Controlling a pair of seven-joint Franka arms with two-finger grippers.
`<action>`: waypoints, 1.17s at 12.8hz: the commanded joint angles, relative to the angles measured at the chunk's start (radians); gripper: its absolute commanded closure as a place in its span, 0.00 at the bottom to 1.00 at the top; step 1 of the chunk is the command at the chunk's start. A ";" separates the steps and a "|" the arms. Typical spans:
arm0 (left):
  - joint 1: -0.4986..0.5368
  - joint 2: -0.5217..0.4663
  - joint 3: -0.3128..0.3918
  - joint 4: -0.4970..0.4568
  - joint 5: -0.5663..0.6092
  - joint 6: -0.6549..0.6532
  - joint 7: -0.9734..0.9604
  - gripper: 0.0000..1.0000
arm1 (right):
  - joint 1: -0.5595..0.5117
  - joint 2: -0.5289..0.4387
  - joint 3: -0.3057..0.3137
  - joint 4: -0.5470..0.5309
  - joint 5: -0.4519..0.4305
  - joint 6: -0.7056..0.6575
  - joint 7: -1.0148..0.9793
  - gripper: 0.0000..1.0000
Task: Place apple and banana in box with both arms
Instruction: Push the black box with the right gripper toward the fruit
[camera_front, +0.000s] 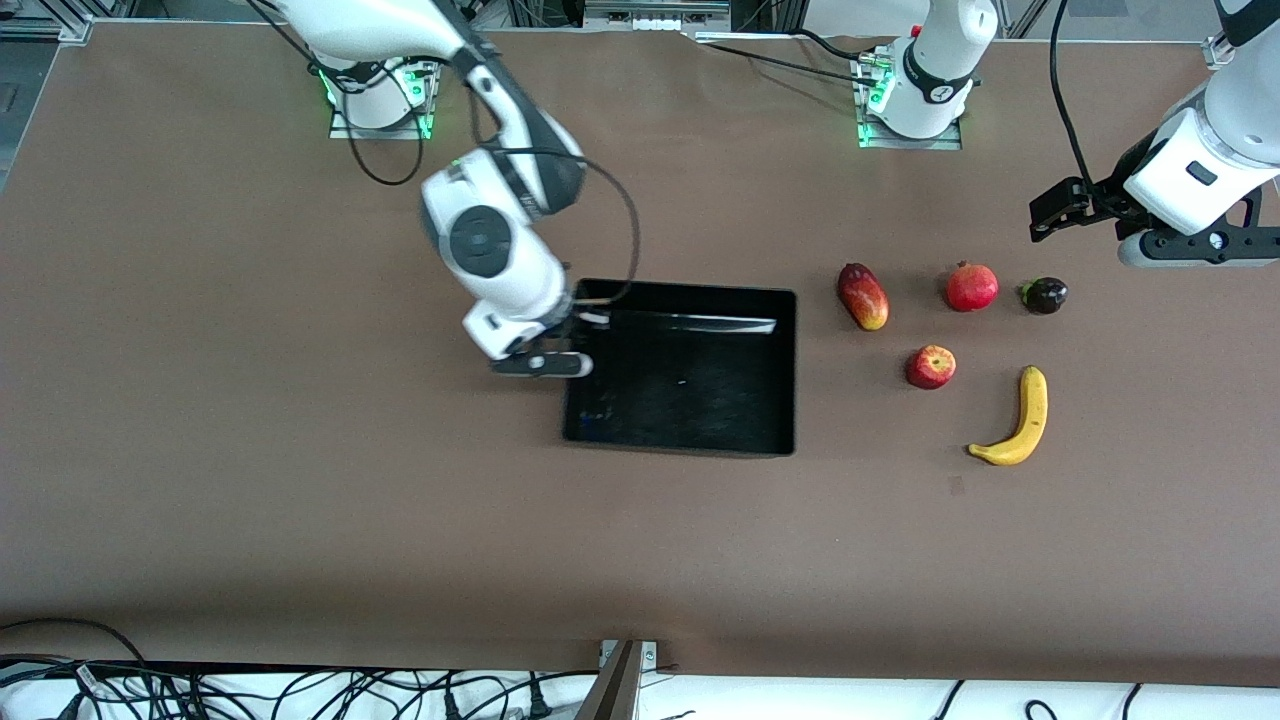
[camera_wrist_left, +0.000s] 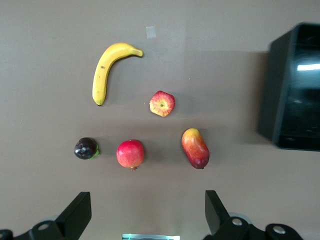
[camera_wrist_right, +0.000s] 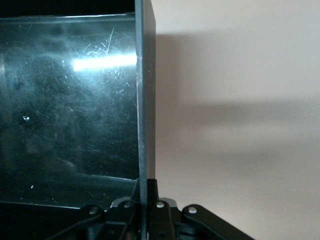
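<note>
The apple (camera_front: 930, 367) lies on the table beside the banana (camera_front: 1015, 420), toward the left arm's end. Both show in the left wrist view, the apple (camera_wrist_left: 162, 103) and the banana (camera_wrist_left: 106, 70). The black box (camera_front: 793, 380) sits mid-table and is empty. My right gripper (camera_front: 572, 342) is shut on the box's wall at the right arm's end; the right wrist view shows the wall (camera_wrist_right: 145, 100) pinched between the jaws (camera_wrist_right: 146, 187). My left gripper (camera_front: 1056, 212) is open and empty, up in the air over the table by the row of fruit; its fingers (camera_wrist_left: 80, 212) stand wide apart.
A red-yellow mango (camera_front: 863, 296), a red pomegranate (camera_front: 972, 287) and a dark purple fruit (camera_front: 1044, 295) lie in a row farther from the front camera than the apple. The box also shows in the left wrist view (camera_wrist_left: 295, 100).
</note>
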 joint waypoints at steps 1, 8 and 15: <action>-0.004 -0.005 0.002 0.016 -0.003 -0.022 -0.010 0.00 | 0.045 0.131 -0.012 0.176 0.028 -0.017 0.055 1.00; -0.004 -0.005 0.004 0.016 -0.003 -0.024 -0.008 0.00 | 0.121 0.190 -0.021 0.182 -0.023 0.063 0.089 0.71; 0.025 0.088 0.014 -0.001 -0.003 -0.062 -0.002 0.00 | 0.110 -0.023 -0.200 0.180 -0.051 -0.172 0.038 0.00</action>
